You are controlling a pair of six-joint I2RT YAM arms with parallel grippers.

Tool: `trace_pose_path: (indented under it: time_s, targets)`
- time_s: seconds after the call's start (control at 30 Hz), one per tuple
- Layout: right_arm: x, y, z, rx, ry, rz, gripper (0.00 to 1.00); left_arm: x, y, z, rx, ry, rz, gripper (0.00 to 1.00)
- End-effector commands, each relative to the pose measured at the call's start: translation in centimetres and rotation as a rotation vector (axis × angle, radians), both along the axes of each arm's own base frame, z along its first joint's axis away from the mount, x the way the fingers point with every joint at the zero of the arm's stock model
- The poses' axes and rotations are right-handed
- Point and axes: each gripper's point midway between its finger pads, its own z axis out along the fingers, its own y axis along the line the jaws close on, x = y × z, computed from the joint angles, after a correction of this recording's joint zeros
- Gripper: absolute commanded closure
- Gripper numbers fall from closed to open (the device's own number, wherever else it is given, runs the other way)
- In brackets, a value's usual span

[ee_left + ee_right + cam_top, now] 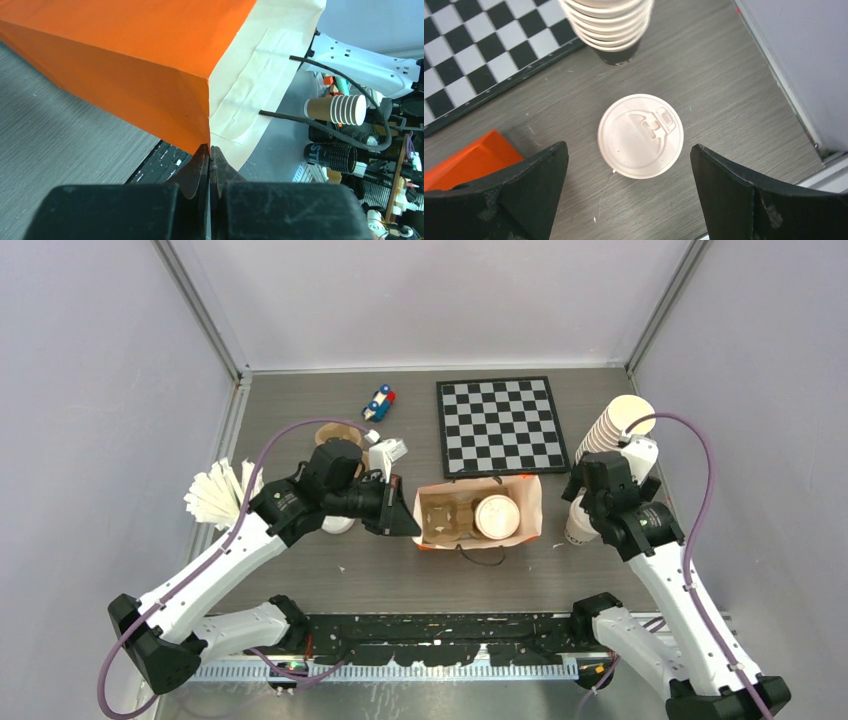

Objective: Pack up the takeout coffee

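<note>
A takeout coffee (640, 135), a white cup with a sip lid, stands on the table right of the orange paper bag (528, 502). My right gripper (628, 150) hovers open directly above it, one finger on each side and neither touching. From above, that cup (578, 530) is partly hidden by the right gripper (590, 502). My left gripper (210, 148) is shut on the left rim of the orange bag (125, 60), holding its mouth open. A second white-topped cup (497, 517) sits in a cardboard carrier (447, 518) inside the bag.
A tall stack of lidless cups (615, 425) leans just behind the right gripper, beside a checkerboard (497, 425). A toy car (378, 403) lies at the back. Fanned white items (215, 495) lie left of the left arm. The side wall is close on the right.
</note>
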Motion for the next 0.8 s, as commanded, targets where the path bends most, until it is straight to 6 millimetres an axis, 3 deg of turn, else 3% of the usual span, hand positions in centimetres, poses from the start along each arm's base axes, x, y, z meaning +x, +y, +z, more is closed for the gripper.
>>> trace_pose_path:
  time_s: [0.0,0.13,0.3,0.57,0.77]
  targets:
    - [1.7,-0.7,-0.2,0.117,-0.120,-0.089,0.04,-0.9,-0.3,2.6,-0.086,-0.039,-0.053,1.00]
    - [2.0,-0.7,-0.2,0.115,-0.188,-0.045,0.05,-1.3,-0.2,2.5,-0.099,-0.034,-0.059,1.00]
    - [0.9,-1.1,-1.8,0.093,-0.179,-0.024,0.05,-1.8,0.1,2.4,-0.114,-0.034,-0.055,1.00]
    - [-0.4,-2.2,-4.0,0.113,-0.121,-0.156,0.04,-2.2,0.7,2.3,-0.100,-0.043,-0.054,1.00]
    - [0.1,-2.2,-4.8,0.112,-0.110,-0.170,0.05,-2.3,0.7,2.0,-0.095,-0.033,-0.058,1.00]
